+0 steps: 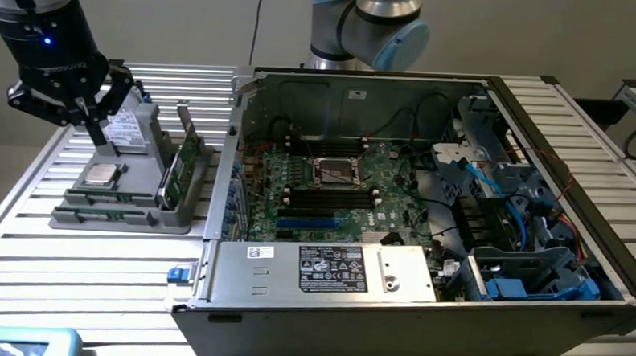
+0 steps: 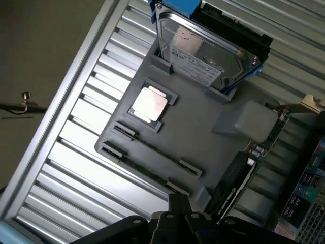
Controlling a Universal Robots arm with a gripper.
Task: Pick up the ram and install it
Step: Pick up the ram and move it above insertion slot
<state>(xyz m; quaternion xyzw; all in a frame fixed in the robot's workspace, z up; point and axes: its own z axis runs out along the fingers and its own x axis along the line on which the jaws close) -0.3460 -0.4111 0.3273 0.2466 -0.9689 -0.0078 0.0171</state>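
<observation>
Clearance above the slatted tabletop (image 1: 35,254). The pincer (image 1: 89,129) hangs over the grey holder (image 1: 133,222), close to the tilted hard drive (image 1: 127,128) at its rear. An upright card (image 1: 184,160) and the wall of the open computer case (image 1: 229,142) close off the holder's side toward the exterior view's right. The ram (image 2: 147,170) and processor (image 1: 102,174) sit low, with open air overhead. Within the case, the memory slots (image 1: 328,196) lie uncovered from above. They are bounded by the power supply (image 1: 325,267) nearer the camera and by cables (image 1: 479,173) and the drive cage (image 1: 529,272) toward the exterior view's right.
</observation>
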